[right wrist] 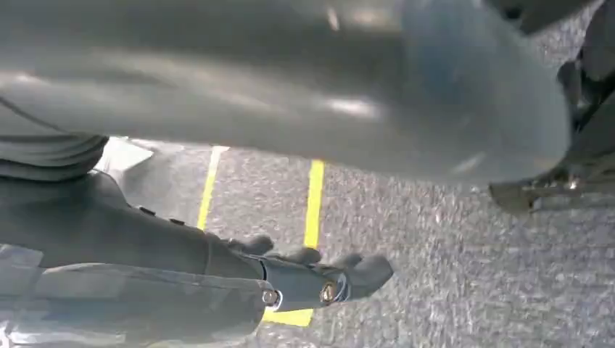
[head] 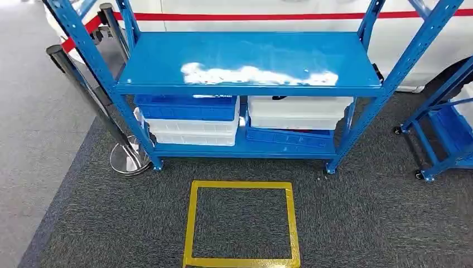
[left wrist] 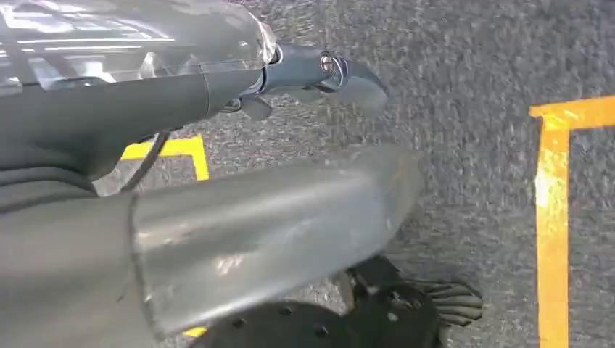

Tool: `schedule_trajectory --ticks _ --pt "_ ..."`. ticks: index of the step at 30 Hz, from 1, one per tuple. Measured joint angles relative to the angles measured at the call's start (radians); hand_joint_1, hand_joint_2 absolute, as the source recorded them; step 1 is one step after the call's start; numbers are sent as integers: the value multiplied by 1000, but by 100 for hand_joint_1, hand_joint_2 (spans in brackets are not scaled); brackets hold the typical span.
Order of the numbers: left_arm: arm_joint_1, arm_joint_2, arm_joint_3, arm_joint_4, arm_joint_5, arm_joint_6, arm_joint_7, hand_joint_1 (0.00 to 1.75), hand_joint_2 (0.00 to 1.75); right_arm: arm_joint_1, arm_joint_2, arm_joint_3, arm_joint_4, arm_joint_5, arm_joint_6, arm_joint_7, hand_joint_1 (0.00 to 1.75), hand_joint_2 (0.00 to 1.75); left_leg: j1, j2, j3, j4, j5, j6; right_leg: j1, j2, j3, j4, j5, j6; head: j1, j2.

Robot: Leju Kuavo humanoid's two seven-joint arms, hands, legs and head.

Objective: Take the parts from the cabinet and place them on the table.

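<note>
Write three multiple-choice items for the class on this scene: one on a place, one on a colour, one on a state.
1. Where are the plastic bins?
A. on the rack's top shelf
B. on the rack's lower shelf
C. on the carpet

2. What colour is the tape square on the floor?
A. red
B. white
C. yellow

3. What is the robot's left hand doing?
A. holding nothing
B. gripping a bin
C. resting on a shelf

Answers:
1 B: the plastic bins sit in two stacks on the lower shelf.
2 C: the tape square outlines a yellow frame in front of the rack.
3 A: the left hand hangs above the carpet with nothing in it.
</note>
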Motion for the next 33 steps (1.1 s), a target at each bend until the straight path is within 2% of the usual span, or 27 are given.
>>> schedule_trajectory --ticks 1,2,3,4,5,7,8,9,10,11,12,13,14,15,16,17,18,19,21,23,24,25,26,27,28,31,33 --pt "-3 0 0 0 2 0 0 0 0 0 0 0 0 0 -1 1 0 0 1 -1 -1 22 17 -5 -1 3 20 -5 -7 -8 -2 0" --pt "-4 -1 0 0 1 0 0 0 0 2 1 0 0 0 -2 1 0 0 4 4 -32 85 40 -8 -3 2 44 -19 -16 -17 -2 0" --pt "-7 -2 0 0 2 0 0 0 0 3 1 0 0 0 -2 1 0 0 4 11 -78 171 72 -13 -2 1 68 -29 -28 -23 -7 0" --pt "-6 -2 0 0 2 0 0 0 0 2 1 -1 0 0 -3 1 0 0 7 14 -134 244 70 -14 0 0 88 -37 -39 -28 -6 0" --pt "-4 -2 0 0 2 1 1 0 0 1 1 -1 -1 0 -3 1 0 0 6 15 -183 294 34 -15 1 1 110 -45 -53 -30 -8 0" --pt "1 -1 0 0 2 1 1 0 0 2 1 -1 0 0 -3 1 0 0 6 15 -259 318 -96 -15 5 5 164 -58 -85 -31 -9 0" --pt "2 -2 0 0 0 1 1 0 0 2 1 -1 -1 0 -3 2 0 0 5 15 -282 301 -133 -11 7 7 189 -61 -102 -31 -10 0" --pt "4 -2 0 0 -1 0 1 0 0 2 1 -1 0 0 -3 2 0 0 5 15 -300 265 -135 -4 9 8 217 -64 -121 -31 -10 0" --pt "7 -2 0 0 -1 1 1 0 0 2 1 -1 0 0 -3 2 0 0 2 15 -311 216 -91 5 12 7 241 -65 -140 -31 -11 0" --pt "11 -2 0 0 -1 1 1 0 0 4 1 -1 0 0 -3 2 0 0 -4 17 -322 154 20 21 14 6 261 -66 -160 -31 -12 0" --pt "18 4 1 -1 0 1 1 0 0 7 8 -2 2 0 -2 2 0 0 -14 20 -339 98 187 36 12 7 276 -62 -178 -30 -5 0" --pt "24 2 1 -1 -1 0 2 0 0 5 7 -2 1 0 -3 1 0 0 -23 17 -334 87 223 35 14 19 291 -63 -195 -20 -5 0" --pt "22 3 1 -2 0 1 2 0 0 -1 8 -2 1 0 -2 2 0 0 -28 22 -316 92 204 36 9 17 306 -75 -209 -11 -4 0" --pt "16 3 1 -2 0 1 2 0 0 -1 8 -2 1 0 -2 2 0 0 -30 16 -302 82 193 45 9 14 325 -69 -203 -4 -8 0" --pt "10 4 1 -2 0 1 1 0 0 -3 8 -2 1 0 -3 2 0 0 -32 16 -288 72 181 53 7 13 318 -41 -173 3 -10 0" --pt "4 4 1 -2 2 1 1 0 0 -11 8 -2 1 0 -3 2 0 0 -22 11 -256 53 181 58 3 13 287 26 -145 8 -13 0" --pt "3 4 1 -2 2 1 0 0 0 -12 8 -2 1 0 -3 2 0 0 -21 12 -234 43 171 63 5 12 245 101 -116 9 -3 0" --pt "3 4 1 -2 2 2 1 0 0 -15 8 -2 1 0 -2 1 0 0 -20 17 -218 35 168 67 5 12 198 162 -126 13 -3 0" --pt "2 4 1 -2 -1 7 6 0 0 -17 9 -2 1 1 -1 1 0 0 -19 15 -180 22 146 68 0 10 119 221 -221 17 -4 0" --pt "2 3 1 -2 -1 13 11 0 0 -14 9 -2 0 1 0 2 0 0 -14 6 -142 17 119 65 -2 8 62 212 -326 26 -3 0" --pt "3 2 1 -2 -1 15 13 0 0 -12 9 -3 0 2 0 2 0 0 -11 2 -122 17 102 60 -3 8 43 184 -328 31 -3 0" --pt "3 0 1 -2 -1 15 15 0 0 -9 8 -4 0 3 0 2 0 0 -8 0 -101 17 86 54 -4 8 33 138 -284 31 -2 0" --pt "4 -1 1 -2 -1 16 16 0 0 -5 7 -6 0 4 0 2 0 0 -6 -1 -80 17 69 51 -4 7 26 77 -195 30 -2 0" --pt "11 -2 2 -2 -2 18 18 0 0 3 7 -9 0 4 0 2 0 0 -6 -1 -76 17 52 45 -3 5 19 13 -52 23 2 0" --pt "6 -2 2 -2 -5 18 18 0 0 4 7 -12 0 5 0 1 0 0 -10 -5 -61 35 34 39 1 3 2 -6 10 20 2 0" --pt "3 -3 2 -2 -19 18 21 0 0 -5 7 -15 0 11 -2 2 0 0 -9 -3 -54 37 26 20 7 8 9 3 6 -5 1 0" --pt "-1 -4 1 -2 -18 17 20 0 0 -7 9 -16 0 16 -2 0 0 0 -5 5 -66 72 22 10 0 8 30 -19 2 -16 -1 0"
